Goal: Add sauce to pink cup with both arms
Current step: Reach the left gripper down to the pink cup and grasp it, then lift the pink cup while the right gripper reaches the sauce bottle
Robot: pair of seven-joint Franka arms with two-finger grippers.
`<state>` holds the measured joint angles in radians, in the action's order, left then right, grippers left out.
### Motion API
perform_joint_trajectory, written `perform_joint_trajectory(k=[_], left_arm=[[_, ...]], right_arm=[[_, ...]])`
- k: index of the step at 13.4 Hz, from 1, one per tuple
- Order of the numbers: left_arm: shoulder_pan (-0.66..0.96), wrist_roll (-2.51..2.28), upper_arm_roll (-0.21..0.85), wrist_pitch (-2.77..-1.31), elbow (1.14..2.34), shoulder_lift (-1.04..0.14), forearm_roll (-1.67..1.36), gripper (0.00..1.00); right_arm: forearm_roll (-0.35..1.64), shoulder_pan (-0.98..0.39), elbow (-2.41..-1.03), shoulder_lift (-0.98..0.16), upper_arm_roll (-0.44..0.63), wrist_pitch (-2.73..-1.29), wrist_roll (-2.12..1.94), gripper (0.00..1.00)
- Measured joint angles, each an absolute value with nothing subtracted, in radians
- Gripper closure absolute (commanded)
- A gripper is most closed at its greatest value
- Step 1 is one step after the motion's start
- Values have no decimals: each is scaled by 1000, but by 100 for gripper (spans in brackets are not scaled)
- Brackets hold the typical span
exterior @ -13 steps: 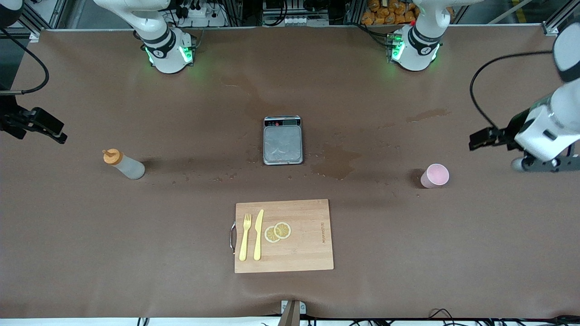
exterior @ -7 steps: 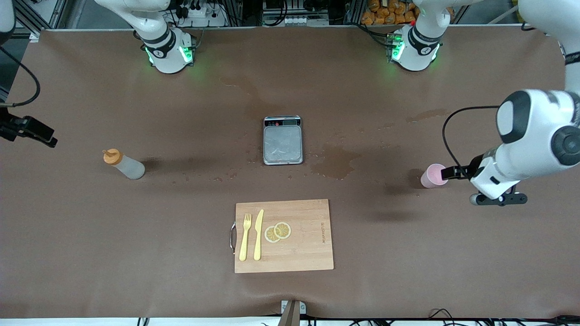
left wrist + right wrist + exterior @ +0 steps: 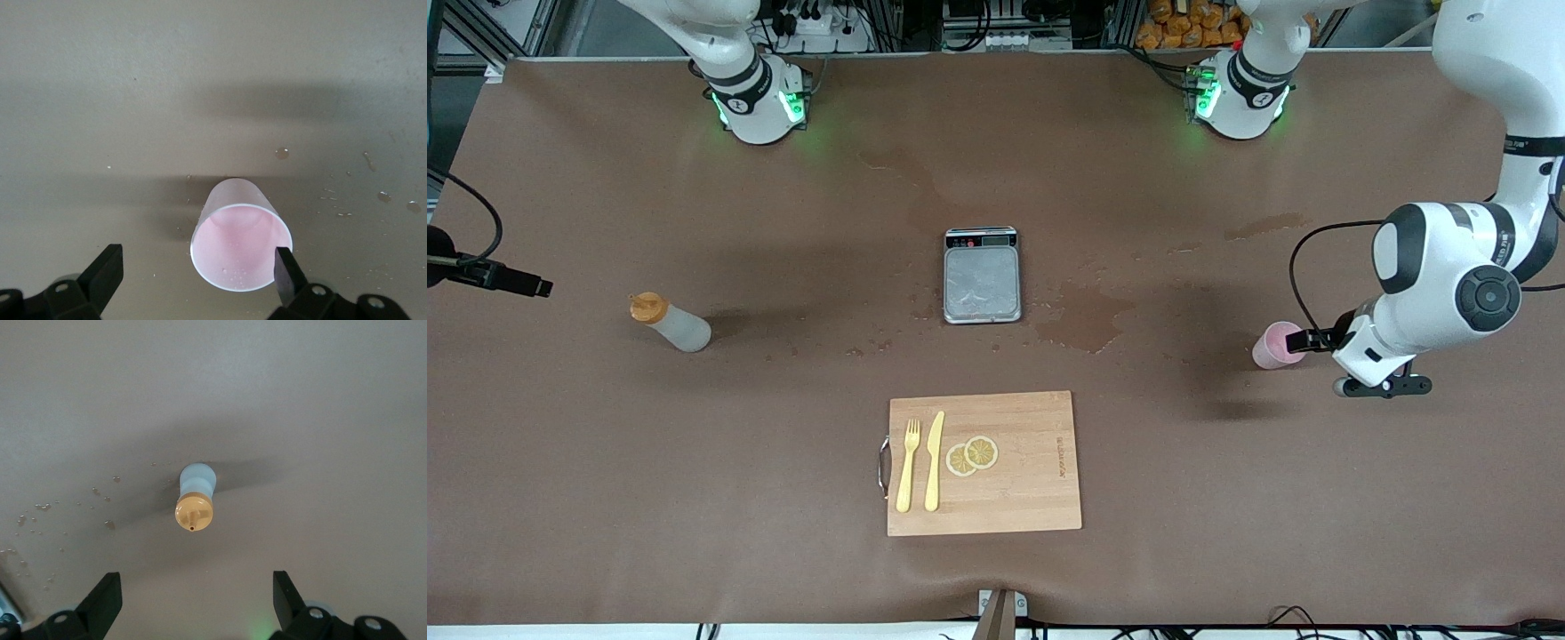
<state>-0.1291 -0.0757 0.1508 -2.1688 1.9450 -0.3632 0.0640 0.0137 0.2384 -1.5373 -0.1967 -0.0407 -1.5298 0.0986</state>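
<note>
The pink cup (image 3: 1272, 345) stands upright toward the left arm's end of the table. My left gripper (image 3: 1307, 340) is above it and open. In the left wrist view the cup (image 3: 240, 243) sits below the fingers (image 3: 288, 273), partly hidden by one of them, with the gripper (image 3: 198, 260) not closed on it. The sauce bottle (image 3: 669, 322), whitish with an orange cap, stands toward the right arm's end. My right gripper (image 3: 527, 286) is open in the air near that table edge, apart from the bottle. The right wrist view shows the bottle (image 3: 195, 495) ahead of the open gripper (image 3: 195, 585).
A steel-topped scale (image 3: 982, 276) sits mid-table. A wooden cutting board (image 3: 1032, 480) nearer the front camera holds a fork (image 3: 908, 464), a knife (image 3: 934, 460) and lemon slices (image 3: 971, 454). Wet stains (image 3: 1087, 320) lie between scale and cup.
My left arm has swung down and brought its open gripper to the pink cup. My right gripper has shifted a little at the table's edge. Bottle and cup have not moved.
</note>
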Motion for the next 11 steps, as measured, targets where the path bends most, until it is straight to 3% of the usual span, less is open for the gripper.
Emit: perform_joint_trajectory(k=[2,5,7,8,9,11], left_arm=[[-130,-77,150,-2206,1980,-369,64,1],[-143,-79,147,-2255,2016,-389,64,28],[-154,-79,147,-2259,2018,-403,64,54],[-156,-79,147,-2259,2018,-409,64,84],[-156,-79,147,-2260,2018,-414,64,100],[-155,-80,149,-2265,2018,-420,64,100]], right_arm=[[42,284,-1531,-229,-40,-1530,98,0],[55,339,-1508,-303,-39,-1530,97,0],[64,368,-1494,-361,-39,-1526,110,0],[81,380,-1481,-391,-39,-1507,135,0],[104,394,-1463,-425,-39,-1484,170,0],[150,424,-1426,-496,-39,-1456,211,0]])
